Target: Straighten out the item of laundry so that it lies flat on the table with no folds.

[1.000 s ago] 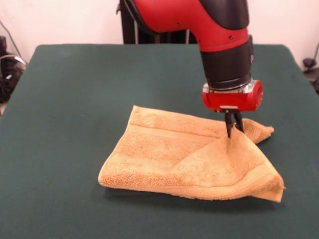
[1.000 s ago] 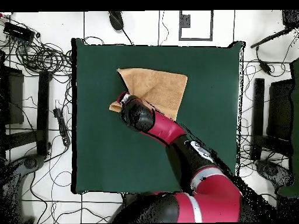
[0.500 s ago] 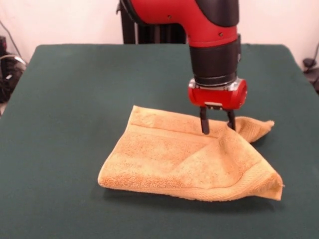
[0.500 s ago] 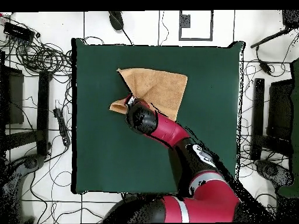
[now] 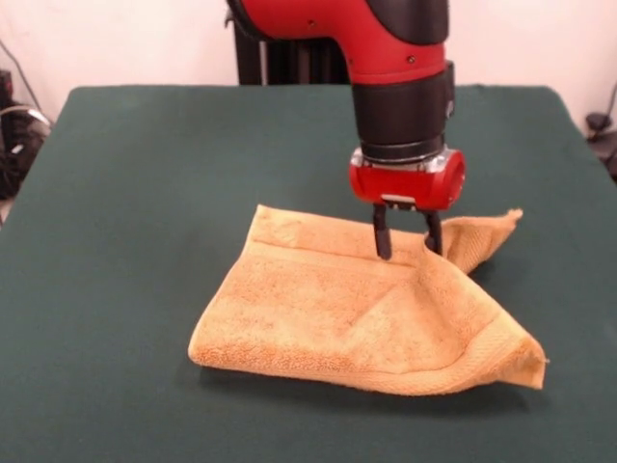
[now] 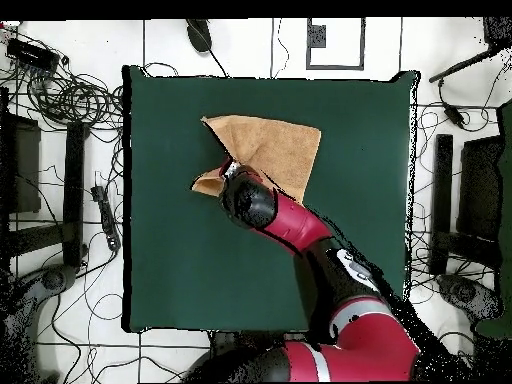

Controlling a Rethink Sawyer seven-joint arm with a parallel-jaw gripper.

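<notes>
One folded orange-tan terry towel (image 5: 357, 309) on dark green felt table (image 5: 145, 174); black two-finger gripper (image 5: 407, 236) spread, grasping nothing (tips at raised fold).

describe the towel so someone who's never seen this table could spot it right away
Start at the big dark green table; under the red arm's open tool lies the towel, an orange-tan terry cloth. It is folded over itself, with one corner sticking out behind the tool, and it is the only cloth lying loose on the green.
</notes>
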